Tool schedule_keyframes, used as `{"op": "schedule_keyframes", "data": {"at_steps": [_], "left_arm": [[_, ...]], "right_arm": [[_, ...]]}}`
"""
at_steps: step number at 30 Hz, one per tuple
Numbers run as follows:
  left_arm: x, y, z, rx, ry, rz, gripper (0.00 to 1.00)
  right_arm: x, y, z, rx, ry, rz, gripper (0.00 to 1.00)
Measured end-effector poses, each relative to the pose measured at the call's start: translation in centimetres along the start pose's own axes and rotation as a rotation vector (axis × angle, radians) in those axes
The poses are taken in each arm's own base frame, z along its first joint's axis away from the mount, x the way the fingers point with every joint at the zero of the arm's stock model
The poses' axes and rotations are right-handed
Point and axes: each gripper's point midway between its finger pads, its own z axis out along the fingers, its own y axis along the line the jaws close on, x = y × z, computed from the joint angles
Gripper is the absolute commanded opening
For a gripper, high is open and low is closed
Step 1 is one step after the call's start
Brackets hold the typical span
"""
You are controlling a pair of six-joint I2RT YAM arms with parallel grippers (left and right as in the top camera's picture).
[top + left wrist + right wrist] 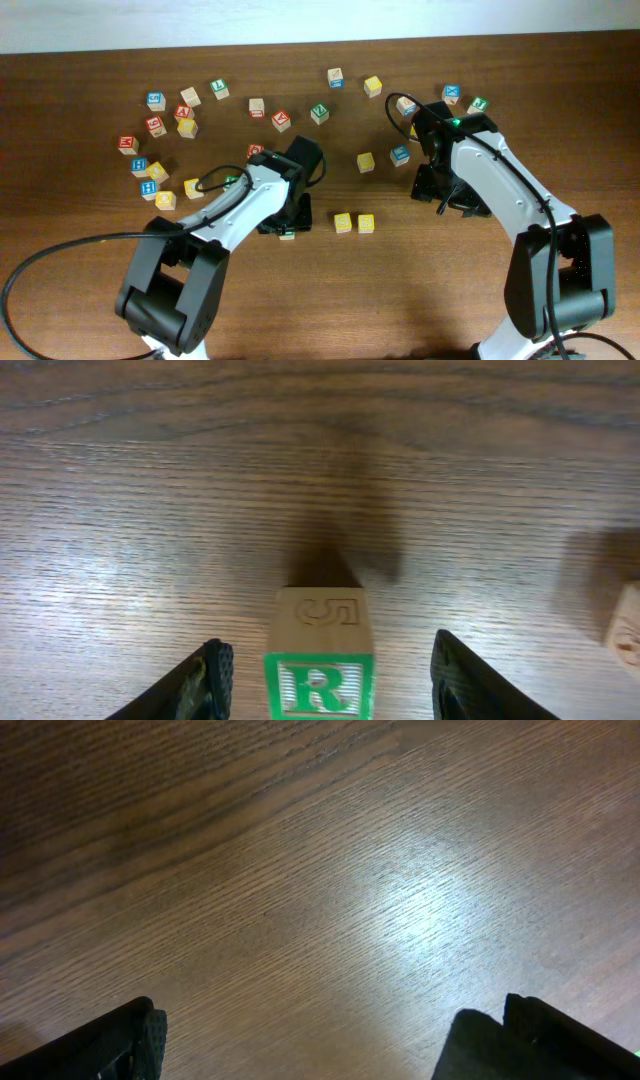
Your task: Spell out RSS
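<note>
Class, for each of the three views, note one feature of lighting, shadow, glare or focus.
Overhead: even, soft light, sharp across the table; left wrist: the R cube throws a dark shadow away from the camera, and the cube at the right edge looks soft; right wrist: a bright glare patch washes out the wood grain.

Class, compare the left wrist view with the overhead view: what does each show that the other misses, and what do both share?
Only left wrist: the green R on the R cube, readable, with gaps to both fingers of the left claw. Only overhead: the right arm and the scattered cubes along the far side. Both: the R cube at the left claw, and the wooden table.
</note>
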Motion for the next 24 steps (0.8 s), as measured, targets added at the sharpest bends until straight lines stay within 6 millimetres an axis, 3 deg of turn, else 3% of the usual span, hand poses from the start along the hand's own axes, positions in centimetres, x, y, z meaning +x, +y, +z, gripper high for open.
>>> {"op": "schedule_keyframes", "data": {"at_steps": [3, 15, 24], "left_arm": [[0.1, 0.3, 0.2, -0.013, -0.003, -0.002, 0.47], [0.2, 0.1, 0.4, -0.003, 0.001, -0.029, 0.44], [0.2, 0.0, 1.4, 0.01, -0.014, -0.034, 0.3]], "right_arm": [[0.0, 0.0, 0.0, 0.001, -0.001, 0.0, 0.98], [0.0, 0.0, 0.0, 0.003, -0.002, 0.0, 0.98], [-0.1, -0.1, 0.0, 0.005, -0.004, 0.001, 0.98]]}}
